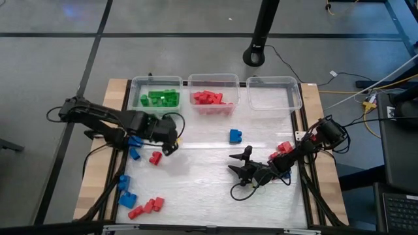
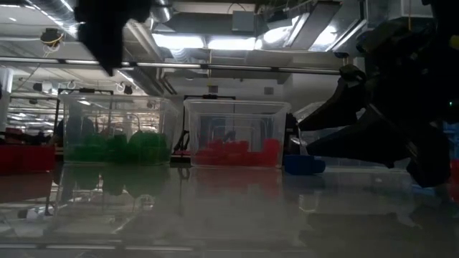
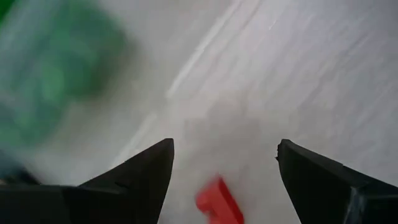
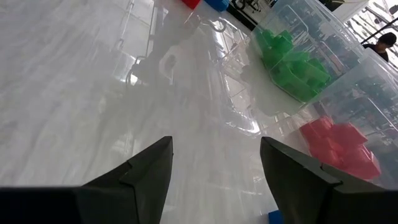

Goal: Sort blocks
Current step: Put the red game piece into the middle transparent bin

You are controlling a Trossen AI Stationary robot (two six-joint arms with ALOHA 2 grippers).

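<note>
Left claw (image 1: 171,145) is spread wide and hanging right over a loose red block (image 1: 155,158) on the table (image 1: 209,189), just in front of the bin of green blocks (image 1: 159,98). Right claw (image 1: 239,161) is spread open too, low over bare table, with a lone blue block (image 1: 236,136) a bit ahead of it. Red blocks (image 1: 210,98) fill the middle bin, the third bin (image 1: 274,93) holds nothing, and more red and blue ones (image 1: 134,199) are scattered along the left side.

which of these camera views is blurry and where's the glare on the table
Left wrist view: blurred, with the green blocks a smear and the red block soft-edged between the open left gripper. High view: a bright glare strip crosses the table. Low view: arms are dark silhouettes against ceiling lights, the tabletop mirroring them.
</note>
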